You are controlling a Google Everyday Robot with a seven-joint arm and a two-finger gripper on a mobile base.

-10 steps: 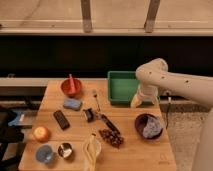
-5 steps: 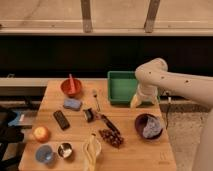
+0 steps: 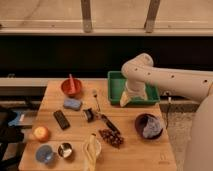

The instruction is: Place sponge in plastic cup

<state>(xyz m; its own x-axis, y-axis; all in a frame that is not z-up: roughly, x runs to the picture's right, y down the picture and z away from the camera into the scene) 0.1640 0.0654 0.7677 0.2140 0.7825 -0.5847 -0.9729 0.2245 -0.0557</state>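
The light-blue sponge [image 3: 72, 103] lies flat on the left half of the wooden table [image 3: 130, 150], just below a red bowl. Down at the front left corner stands the small blue plastic cup [image 3: 45, 153], beside a shiny metal cup [image 3: 65, 150]. My gripper [image 3: 126, 99] hangs at the end of the white arm over the middle of the green bin's front edge, well to the right of the sponge. It looks open and holds nothing.
A red bowl [image 3: 71, 86], a black bar [image 3: 61, 119], an orange [image 3: 41, 133], a utensil [image 3: 95, 97], a dark snack pile [image 3: 111, 137], a pale bag [image 3: 92, 148] and a dark bowl with cloth [image 3: 149, 126] are spread over the table.
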